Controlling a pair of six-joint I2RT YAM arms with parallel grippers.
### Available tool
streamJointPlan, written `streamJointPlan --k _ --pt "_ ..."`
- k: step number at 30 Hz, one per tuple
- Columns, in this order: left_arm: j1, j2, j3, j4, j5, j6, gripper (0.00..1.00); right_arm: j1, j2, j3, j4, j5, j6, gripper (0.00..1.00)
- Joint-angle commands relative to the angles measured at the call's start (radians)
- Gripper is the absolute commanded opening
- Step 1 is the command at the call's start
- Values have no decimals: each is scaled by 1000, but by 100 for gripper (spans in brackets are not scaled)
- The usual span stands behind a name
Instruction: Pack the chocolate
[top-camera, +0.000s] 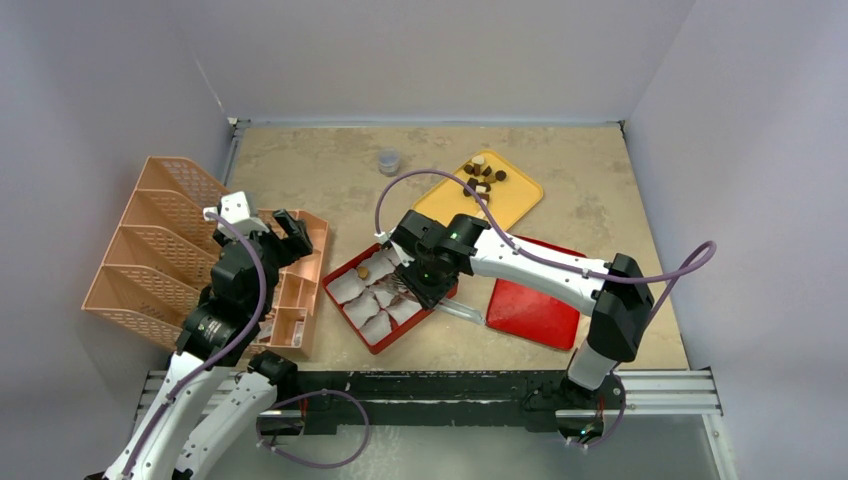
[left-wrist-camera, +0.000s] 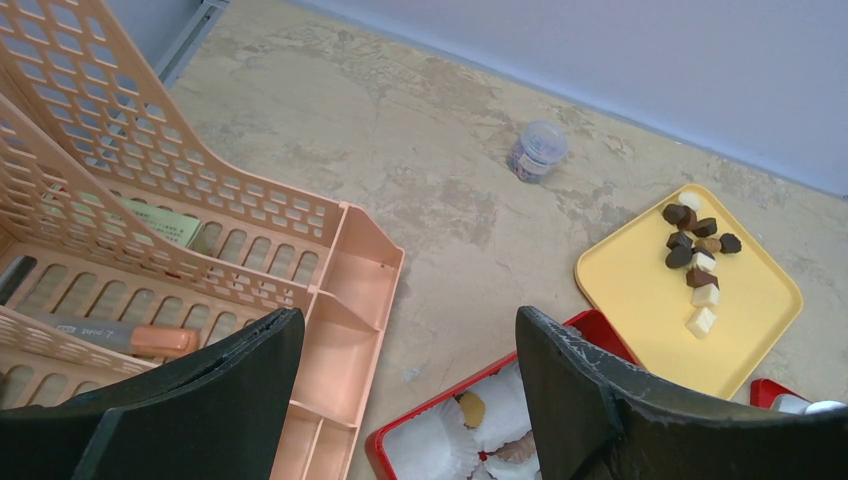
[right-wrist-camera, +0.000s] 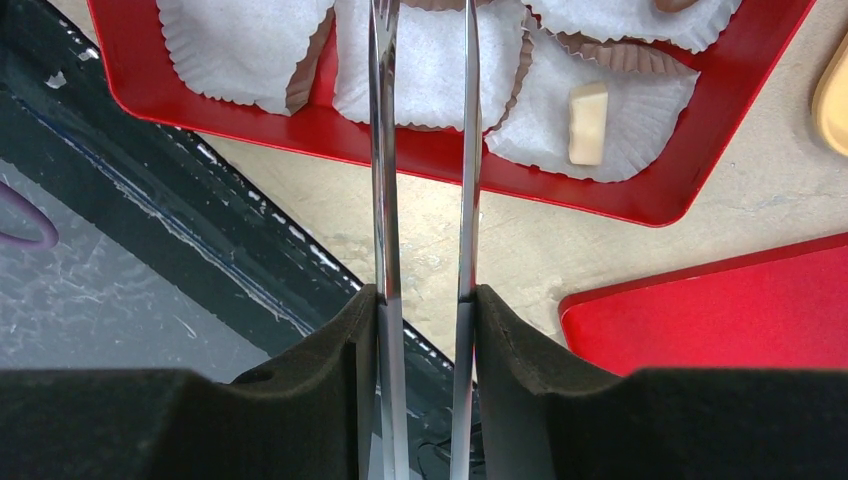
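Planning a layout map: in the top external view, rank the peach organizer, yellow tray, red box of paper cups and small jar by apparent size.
1. peach organizer
2. yellow tray and red box: too alike to rank; the right arm hides part of the box
3. small jar

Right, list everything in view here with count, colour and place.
yellow tray: one, yellow, far, right of centre
red box: one, red, centre
paper cups: several, white, inside red box
chocolate: about ten, dark brown, tan and cream, on yellow tray; one cream piece in a cup
red lid: one, red, right of red box
jar: one, clear, far centre
organiser: one, peach, left
tweezers: one, metal, over paper cups
left gripper: open, above organiser
right gripper: shut on tweezers
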Motion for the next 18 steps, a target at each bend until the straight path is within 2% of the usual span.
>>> streamJointPlan --k 1,11,18 --pt "4 4 10 25 -7 -1 77 7 -17 48 -14 -4 -3 38" --pt "4 7 10 27 -6 0 77 7 -17 58 -18 0 -5 41" --pt "4 7 10 28 -3 0 77 7 -27 78 -24 10 -2 39"
